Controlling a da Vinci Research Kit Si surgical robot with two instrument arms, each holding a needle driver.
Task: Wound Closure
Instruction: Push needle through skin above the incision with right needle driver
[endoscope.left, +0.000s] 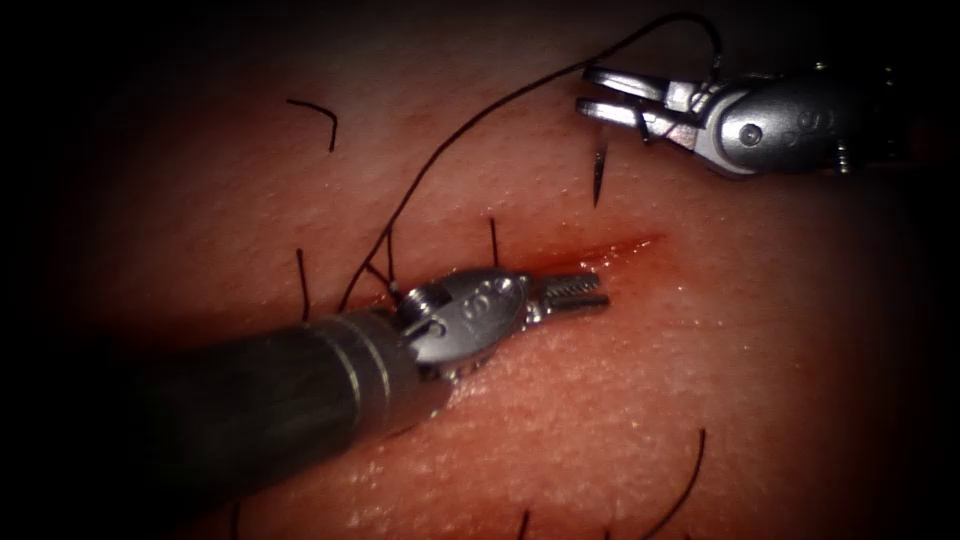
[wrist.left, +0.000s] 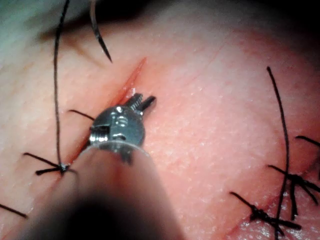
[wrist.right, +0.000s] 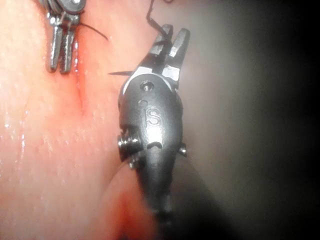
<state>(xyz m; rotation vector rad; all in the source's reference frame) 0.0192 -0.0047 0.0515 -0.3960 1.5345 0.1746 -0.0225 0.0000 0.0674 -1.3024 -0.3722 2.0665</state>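
Loose cut end of thread (endoscope.left: 318, 113) lay on the tissue (endoscope.left: 700, 380) at far left, well apart from both tools; short stitch tails (endoscope.left: 302, 282) stood up beside the sutured left stretch of the cut, with a knot (wrist.left: 62, 168) seen in the left wrist view; left arm's tool (endoscope.left: 578, 293) entered from lower left along a dark shaft (endoscope.left: 250, 390), its jaws lying close together with a narrow gap, holding nothing, tips just beside the cut (endoscope.left: 620, 247), well along its unclosed part; red fluid (endoscope.left: 600, 255) lined the cut just beside those tips; further cut ends (endoscope.left: 685, 480) lay on the tissue along the lower edge; long thread (endoscope.left: 470, 130) rose from the stitched area near the left tool's wrist, arched up and rightward over the tissue and ran to the right arm's tool; needle (endoscope.left: 599, 172) hung clear of the tissue above the open part of the cut, point downward, not in the tissue; right arm's tool (endoscope.left: 600, 95) came in from upper right, jaws closed on the needle's upper part, away from the point, though exactly where along the curve could not be told; in the right wrist view the needle's point (wrist.right: 116, 73) projected sideways from that tool (wrist.right: 172, 42).
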